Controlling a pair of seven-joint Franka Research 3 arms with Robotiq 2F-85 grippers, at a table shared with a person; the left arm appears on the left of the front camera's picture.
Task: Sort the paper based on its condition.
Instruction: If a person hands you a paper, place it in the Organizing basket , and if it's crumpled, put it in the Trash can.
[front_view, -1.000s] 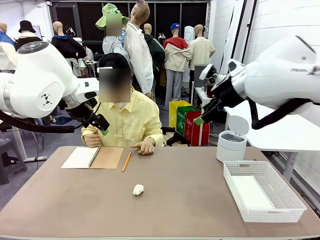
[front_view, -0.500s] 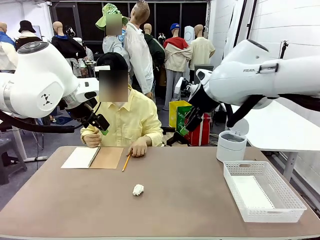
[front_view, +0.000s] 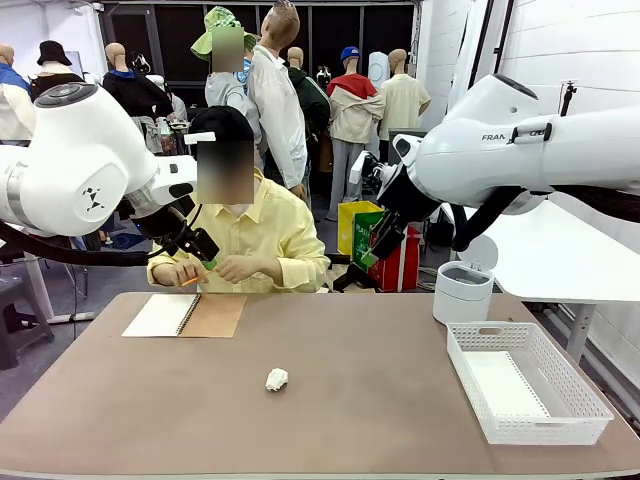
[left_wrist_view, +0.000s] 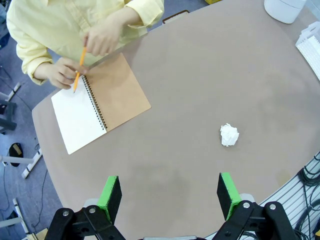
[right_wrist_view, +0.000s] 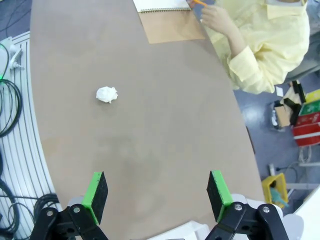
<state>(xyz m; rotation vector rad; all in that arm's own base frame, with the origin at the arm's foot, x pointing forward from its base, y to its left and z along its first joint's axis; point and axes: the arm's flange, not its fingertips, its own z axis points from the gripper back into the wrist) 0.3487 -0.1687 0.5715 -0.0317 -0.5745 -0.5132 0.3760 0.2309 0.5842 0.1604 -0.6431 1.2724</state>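
Note:
A crumpled ball of white paper (front_view: 276, 379) lies alone near the table's middle; it also shows in the left wrist view (left_wrist_view: 229, 134) and the right wrist view (right_wrist_view: 106, 94). What looks like a flat white sheet (front_view: 505, 385) lies inside the white basket (front_view: 547, 427) at the right. My left gripper (front_view: 200, 248) hangs high over the table's far left, and its wrist view (left_wrist_view: 169, 196) shows it open and empty. My right gripper (front_view: 375, 248) hovers high over the far middle-right, and its wrist view (right_wrist_view: 156, 195) shows it open and empty too.
The person at the far side holds an orange pencil (front_view: 190, 281) over an open spiral notebook (front_view: 185, 315) with a tan cover. A white lidded bin (front_view: 463, 285) stands at the back right, behind the basket.
My right arm shifted slightly left and down. The person picked the pencil up off the table and brought both hands to the notebook.

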